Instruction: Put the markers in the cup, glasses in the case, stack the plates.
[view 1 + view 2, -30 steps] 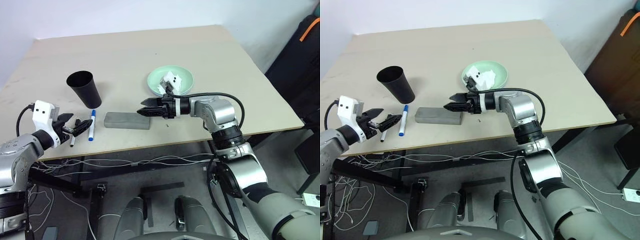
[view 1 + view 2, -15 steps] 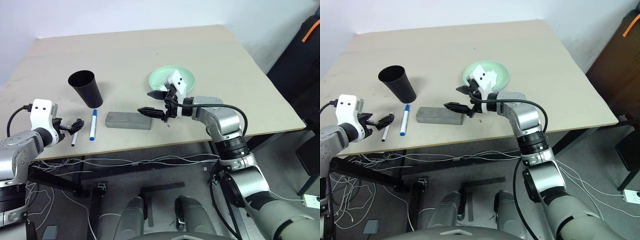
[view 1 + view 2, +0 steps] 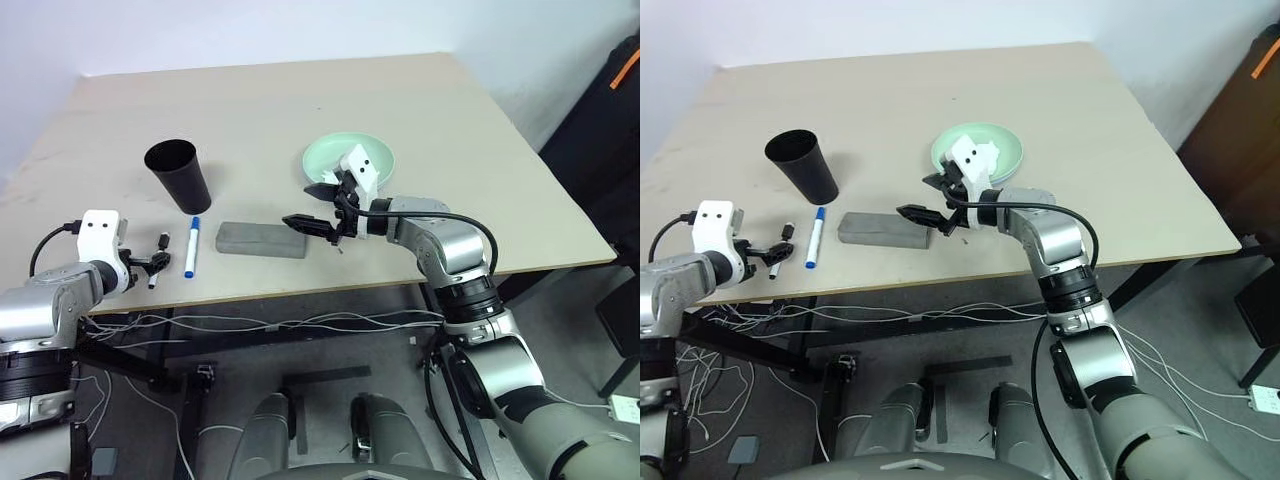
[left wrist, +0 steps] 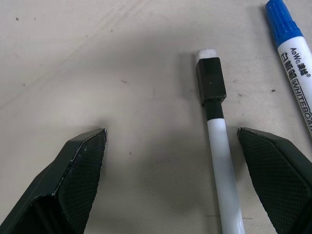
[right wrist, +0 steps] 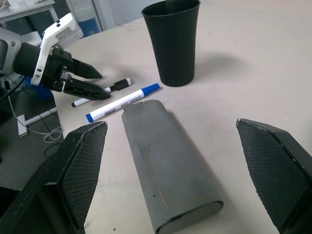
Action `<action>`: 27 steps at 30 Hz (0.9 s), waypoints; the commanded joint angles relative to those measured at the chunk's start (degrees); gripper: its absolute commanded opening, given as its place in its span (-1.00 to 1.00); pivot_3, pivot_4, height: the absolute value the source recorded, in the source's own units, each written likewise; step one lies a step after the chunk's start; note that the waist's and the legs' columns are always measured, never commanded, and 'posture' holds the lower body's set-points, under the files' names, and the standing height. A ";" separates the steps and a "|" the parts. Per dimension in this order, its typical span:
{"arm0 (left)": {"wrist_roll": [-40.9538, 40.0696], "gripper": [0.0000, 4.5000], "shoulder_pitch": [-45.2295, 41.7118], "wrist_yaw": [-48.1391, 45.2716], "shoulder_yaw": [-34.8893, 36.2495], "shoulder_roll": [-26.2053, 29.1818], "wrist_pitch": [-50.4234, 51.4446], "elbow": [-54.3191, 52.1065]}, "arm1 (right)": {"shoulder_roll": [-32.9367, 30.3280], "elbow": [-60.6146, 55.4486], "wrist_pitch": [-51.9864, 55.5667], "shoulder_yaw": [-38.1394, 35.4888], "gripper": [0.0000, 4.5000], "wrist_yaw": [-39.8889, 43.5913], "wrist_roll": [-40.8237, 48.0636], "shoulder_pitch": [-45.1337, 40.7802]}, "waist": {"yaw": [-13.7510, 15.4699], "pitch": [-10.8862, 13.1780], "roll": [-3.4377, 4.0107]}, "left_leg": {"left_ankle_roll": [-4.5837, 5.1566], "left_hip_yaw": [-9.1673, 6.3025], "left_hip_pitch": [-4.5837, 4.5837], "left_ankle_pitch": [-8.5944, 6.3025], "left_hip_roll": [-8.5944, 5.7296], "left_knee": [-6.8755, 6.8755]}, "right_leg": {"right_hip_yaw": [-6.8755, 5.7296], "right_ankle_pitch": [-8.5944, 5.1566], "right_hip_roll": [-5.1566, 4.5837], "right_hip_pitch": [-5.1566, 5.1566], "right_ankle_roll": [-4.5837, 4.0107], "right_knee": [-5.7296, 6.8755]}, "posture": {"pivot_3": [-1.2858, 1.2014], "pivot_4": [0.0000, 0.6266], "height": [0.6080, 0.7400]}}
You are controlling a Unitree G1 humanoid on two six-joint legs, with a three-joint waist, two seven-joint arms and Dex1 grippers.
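Straddling the black-capped marker point(image 4: 218, 146) on the tabletop point(image 3: 260, 110) beside the blue-capped marker point(image 3: 190, 248), the left pincer point(image 4: 178, 180) gapes — closing, then carrying to the cup point(image 3: 180, 176), likely follows.

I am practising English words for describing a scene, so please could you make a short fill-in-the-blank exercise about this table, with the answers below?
1. The cup standing upright on the table is ____ in colour.
2. The black-capped marker lies between the open fingers of the ____ gripper.
3. The grey case lying in front of the right gripper is ____.
4. The blue-capped marker lies between the black-capped marker and the ____.

Answers: black; left; closed; case
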 commanded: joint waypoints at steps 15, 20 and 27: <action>2.50 1.00 -2.98 -0.08 -2.62 -3.85 2.18 -0.73 | -1.56 -1.25 0.79 0.00 0.99 -2.65 1.13 -0.55 | 0.75 -0.02 0.04 | -0.12 0.03 -0.03 -0.07 0.00 0.02 | -0.20 0.05 -0.42 0.12 0.05 -0.04 | 0.03 -0.52 1.00; 3.06 1.00 -2.95 0.14 -3.37 -5.68 3.39 -0.51 | -1.47 -1.88 1.21 0.38 0.99 -3.08 1.23 -0.53 | 1.70 -0.02 0.05 | -0.11 0.05 -0.09 -0.06 -0.03 0.02 | -0.26 0.07 -0.36 0.19 0.10 -0.25 | 0.03 -0.52 1.00; 3.34 1.00 -3.88 -0.16 -4.35 -6.94 4.99 -4.45 | -1.38 -2.21 1.32 0.46 0.99 -3.77 1.61 -0.24 | 1.72 -0.02 0.06 | -0.12 0.12 -0.12 -0.07 -0.09 0.03 | -0.28 0.21 -0.49 0.25 0.35 -0.64 | 0.03 -0.52 1.00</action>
